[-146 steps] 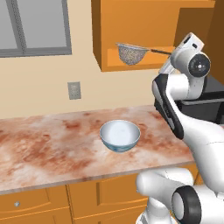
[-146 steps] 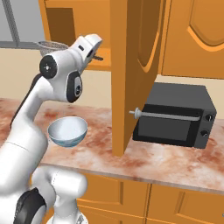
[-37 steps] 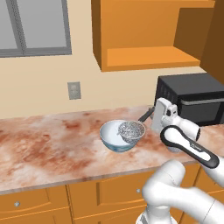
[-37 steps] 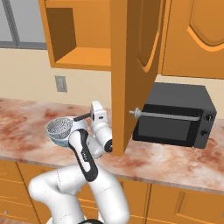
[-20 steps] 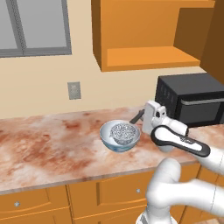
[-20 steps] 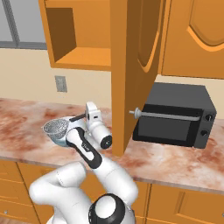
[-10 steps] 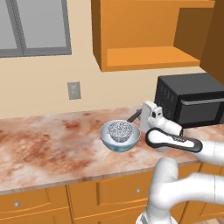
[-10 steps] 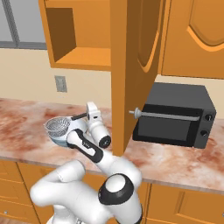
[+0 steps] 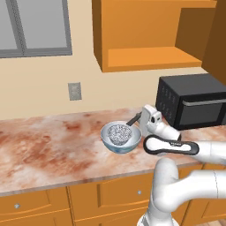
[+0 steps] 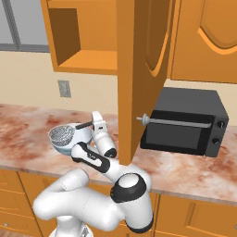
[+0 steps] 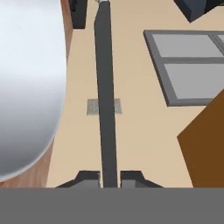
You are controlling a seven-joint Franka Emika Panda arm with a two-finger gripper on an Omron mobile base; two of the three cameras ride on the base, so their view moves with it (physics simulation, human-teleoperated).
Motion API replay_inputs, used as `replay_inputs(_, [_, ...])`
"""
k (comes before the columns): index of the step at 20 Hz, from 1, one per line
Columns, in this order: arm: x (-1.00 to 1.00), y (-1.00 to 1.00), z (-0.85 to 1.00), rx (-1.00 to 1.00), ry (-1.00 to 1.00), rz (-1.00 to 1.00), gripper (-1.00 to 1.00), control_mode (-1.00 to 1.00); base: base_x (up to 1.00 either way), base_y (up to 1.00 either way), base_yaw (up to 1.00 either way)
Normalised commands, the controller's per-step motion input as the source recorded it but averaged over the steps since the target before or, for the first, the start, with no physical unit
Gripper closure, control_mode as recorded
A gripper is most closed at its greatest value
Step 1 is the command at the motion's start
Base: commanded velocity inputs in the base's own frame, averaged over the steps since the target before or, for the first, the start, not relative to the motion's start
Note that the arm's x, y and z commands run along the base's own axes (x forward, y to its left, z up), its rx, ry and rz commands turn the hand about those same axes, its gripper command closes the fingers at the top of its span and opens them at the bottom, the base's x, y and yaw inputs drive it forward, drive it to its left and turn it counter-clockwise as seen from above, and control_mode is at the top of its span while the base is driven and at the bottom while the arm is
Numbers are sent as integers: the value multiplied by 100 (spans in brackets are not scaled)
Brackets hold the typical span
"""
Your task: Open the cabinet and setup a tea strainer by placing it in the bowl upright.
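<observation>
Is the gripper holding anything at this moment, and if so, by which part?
Yes: the gripper is shut on the tea strainer, gripping its thin black handle near the end, with the mesh basket held just above the bowl.

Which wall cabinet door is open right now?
The arched-panel cabinet door swung out edge-on above the microwave; the neighbouring door to its right stays flat and closed.

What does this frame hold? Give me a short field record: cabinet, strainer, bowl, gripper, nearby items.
cabinet: door swung open, shelf bare
tea strainer: mesh basket hovers over the bowl, black handle sloping up to the gripper
bowl: upright on the marbled counter
gripper: shut on the strainer's handle
microwave: black, on the counter beyond the arm
steps left: lower and release the strainer
</observation>
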Motion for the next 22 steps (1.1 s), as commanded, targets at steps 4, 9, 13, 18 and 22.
replay_inputs(4, [0, 0, -15, 0, -4, 0, 100, -100, 0, 0, 0])
replay_inputs(9, [0, -2, -17, -3, 0, 0, 100, -100, 0, 0, 0])
replay_inputs(13, [0, -3, -2, -4, 0, 0, 100, -100, 0, 0, 0])
replay_inputs(18, [0, -5, -1, -5, 0, 0, 100, -100, 0, 0, 0])
replay_inputs(22, [0, -1, -2, -2, 0, 0, 100, -100, 0, 0, 0])
